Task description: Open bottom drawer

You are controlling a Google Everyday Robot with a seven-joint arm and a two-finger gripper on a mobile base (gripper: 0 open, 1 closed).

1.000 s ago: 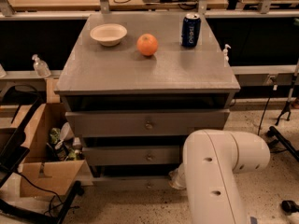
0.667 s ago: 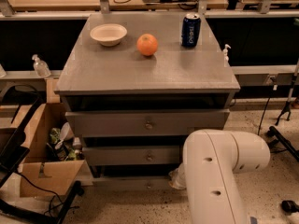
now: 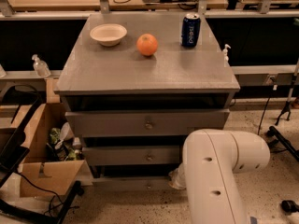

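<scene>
As I look down through the one camera, the grey three-drawer cabinet (image 3: pixel 149 73) fills the middle of my view. The bottom drawer (image 3: pixel 121 185), its lowest flat grey front with a small round metal knob (image 3: pixel 148 186) at centre, sits just above the speckled floor (image 3: pixel 140 209), under two taller-fronted grey drawers. My robot's bulky white arm (image 3: pixel 219 171) rises in the lower right foreground and covers the right end of that drawer. The gripper (image 3: pixel 176 178) shows only as a pale stub poking out past the arm's left edge, low down, close against the bottom drawer's front and a little right of its knob. I cannot tell whether it touches the drawer, nor whether the closed jaws are pinching anything. On the cabinet's top surface stand a shallow white bowl (image 3: pixel 108 33) at the back left, a round orange fruit (image 3: pixel 147 44) near the middle and an upright dark blue drinks can (image 3: pixel 190 30) at the back right, each apart from the others. Left of the cabinet an open brown cardboard box (image 3: pixel 42 176) rests on the floor with clutter inside, and a clear plastic pump bottle (image 3: pixel 40 66) stands on a ledge above it.
</scene>
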